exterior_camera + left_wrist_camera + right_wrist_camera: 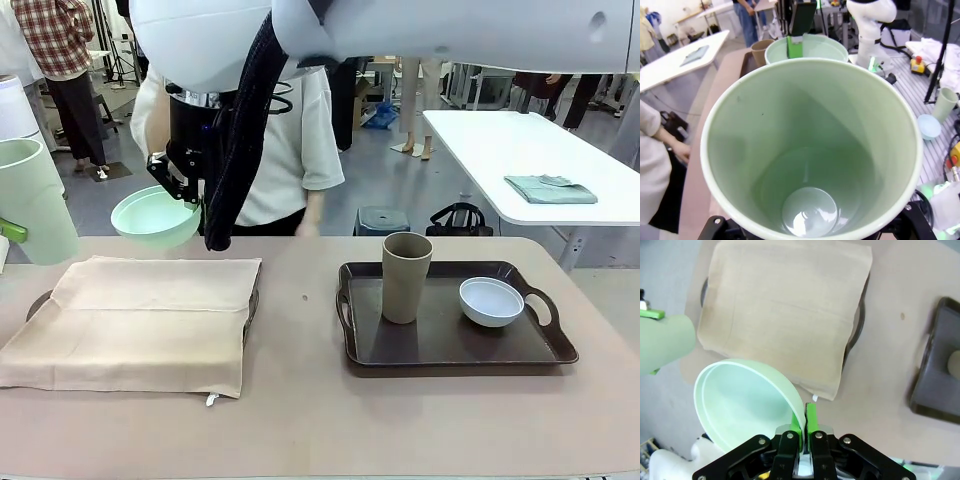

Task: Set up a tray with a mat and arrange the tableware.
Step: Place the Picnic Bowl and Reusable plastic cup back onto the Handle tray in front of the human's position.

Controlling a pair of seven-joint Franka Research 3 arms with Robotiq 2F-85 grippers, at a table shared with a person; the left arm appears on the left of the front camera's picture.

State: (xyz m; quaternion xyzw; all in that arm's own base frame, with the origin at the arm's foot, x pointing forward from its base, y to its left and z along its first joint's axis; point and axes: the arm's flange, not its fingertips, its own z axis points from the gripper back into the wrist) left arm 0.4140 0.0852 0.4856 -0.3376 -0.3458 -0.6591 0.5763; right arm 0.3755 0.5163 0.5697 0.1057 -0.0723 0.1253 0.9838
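My left gripper [810, 232] is shut on a tall pale green cup [810, 150], which it holds upright at the table's far left [30, 200]; one green pad [10, 230] shows there. My right gripper [802, 422] reaches across and is shut on the rim of a pale green bowl [740, 400], held tilted above the table's near side. A beige mat [140, 320] covers the left tray [862, 315]. The dark right tray [450, 355] carries a brown cup [405, 275] and a white bowl [491, 301].
A person in a white shirt stands at the far side, a hand [310, 225] near the table edge behind my right arm. Bare tabletop [300, 300] lies between the two trays. Farther back stands a white table [520, 150] with a folded cloth.
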